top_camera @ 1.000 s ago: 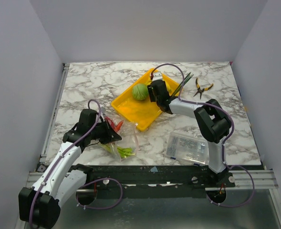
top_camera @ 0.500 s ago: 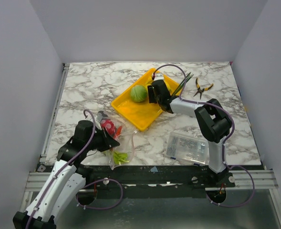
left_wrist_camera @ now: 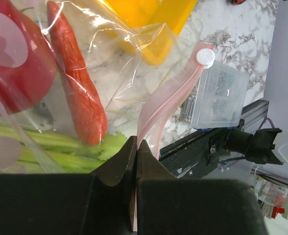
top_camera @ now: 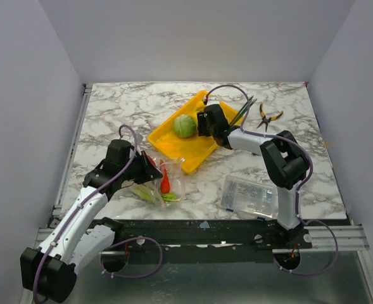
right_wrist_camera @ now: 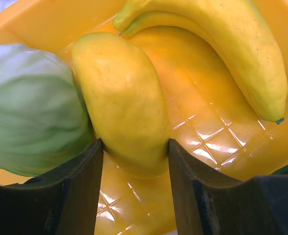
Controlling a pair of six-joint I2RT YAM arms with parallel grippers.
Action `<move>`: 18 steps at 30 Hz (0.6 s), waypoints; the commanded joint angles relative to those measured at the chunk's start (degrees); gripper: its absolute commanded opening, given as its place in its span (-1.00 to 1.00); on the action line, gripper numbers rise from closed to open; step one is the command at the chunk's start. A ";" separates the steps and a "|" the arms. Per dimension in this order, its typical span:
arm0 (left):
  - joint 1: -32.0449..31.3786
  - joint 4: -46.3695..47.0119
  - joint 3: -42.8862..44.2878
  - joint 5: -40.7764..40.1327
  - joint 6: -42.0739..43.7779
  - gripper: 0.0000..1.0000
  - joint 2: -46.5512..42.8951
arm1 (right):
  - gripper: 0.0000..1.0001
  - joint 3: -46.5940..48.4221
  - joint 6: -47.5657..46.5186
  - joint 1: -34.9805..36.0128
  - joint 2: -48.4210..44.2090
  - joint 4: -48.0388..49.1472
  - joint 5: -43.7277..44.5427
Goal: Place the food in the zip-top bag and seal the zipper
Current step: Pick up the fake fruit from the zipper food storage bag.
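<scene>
My left gripper (top_camera: 150, 173) (left_wrist_camera: 136, 145) is shut on the pink zipper (left_wrist_camera: 169, 92) of the zip-top bag (top_camera: 171, 179), below its white slider (left_wrist_camera: 205, 56). Inside the bag lie food pieces: a red pepper (top_camera: 165, 183) (left_wrist_camera: 78, 93), a red tomato (left_wrist_camera: 11, 63) and green celery. My right gripper (top_camera: 202, 124) (right_wrist_camera: 135, 147) reaches into the yellow tray (top_camera: 171, 151) with both jaws pressed against a yellow mango-shaped food (right_wrist_camera: 121, 98). Beside it are a green cabbage (top_camera: 185, 125) (right_wrist_camera: 31, 107) and a banana (right_wrist_camera: 222, 44).
A rigid clear box of small parts (top_camera: 249, 195) (left_wrist_camera: 220, 95) sits near the front edge on the right. Yellow-handled pliers (top_camera: 268, 116) lie at the back right, next to dark green stems (top_camera: 245, 112) beside the tray. White walls enclose the marble table (top_camera: 123, 111).
My left arm pulled the bag toward the near edge, then came back up; the bag's contents shifted and the red pepper now shows. My right gripper has barely moved on the yellow food.
</scene>
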 commanded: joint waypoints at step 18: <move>-0.20 1.54 2.13 2.68 7.73 -1.00 -4.46 | -0.99 2.15 5.25 -0.75 -5.90 -11.02 2.78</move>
